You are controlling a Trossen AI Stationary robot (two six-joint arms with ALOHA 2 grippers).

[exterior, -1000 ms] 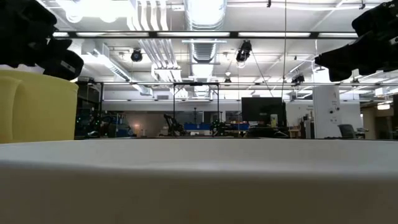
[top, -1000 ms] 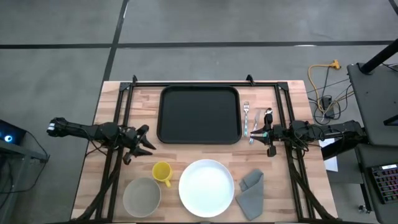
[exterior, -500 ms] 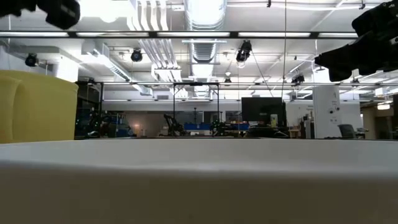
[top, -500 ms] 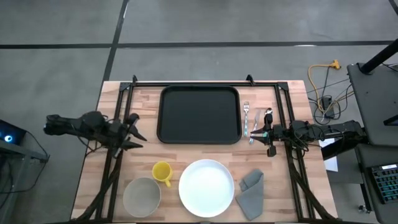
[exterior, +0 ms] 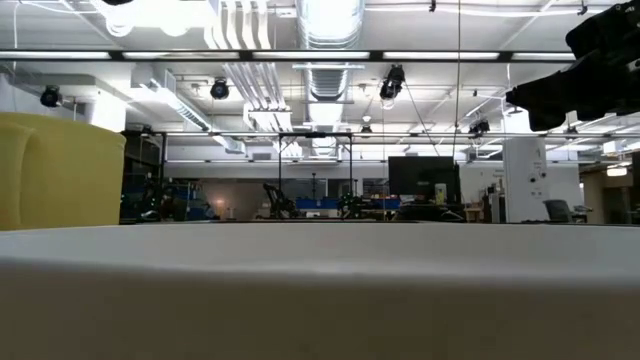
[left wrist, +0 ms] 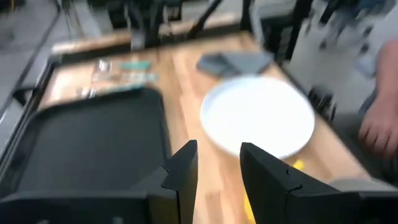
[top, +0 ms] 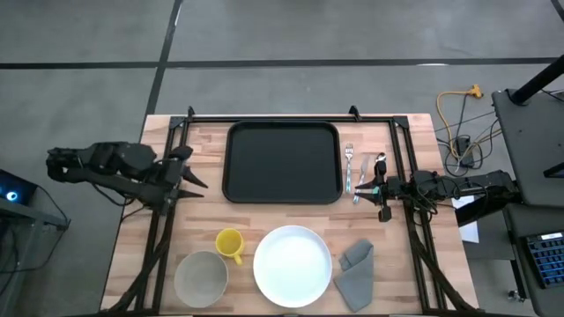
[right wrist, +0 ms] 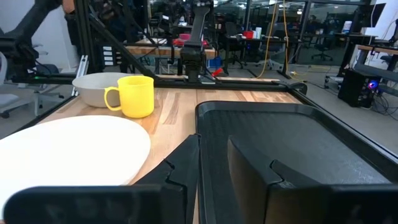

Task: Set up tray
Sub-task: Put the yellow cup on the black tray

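Observation:
The black tray (top: 282, 163) lies flat on the far middle of the table, seen also in the left wrist view (left wrist: 87, 143) and the right wrist view (right wrist: 286, 155). My left gripper (top: 190, 171) (left wrist: 217, 165) hovers open off the tray's left side, raised above the table. My right gripper (top: 381, 195) (right wrist: 214, 168) waits open off the tray's right side, beside the cutlery (top: 354, 167). The white plate (top: 293, 266), yellow cup (top: 229, 244), grey bowl (top: 201, 277) and folded grey napkin (top: 357, 269) rest along the near edge.
Black frame rails (top: 167, 220) (top: 414, 238) run along both sides of the table. In the low view the plate's rim (exterior: 320, 290) fills the foreground, with the cup (exterior: 55, 170) at the left. A person's hand (left wrist: 379, 124) shows beyond the table's near edge.
My left gripper has drawn back toward the table's left and far edges and risen, leaving the top of the low view. The right arm and all objects have stayed where they were.

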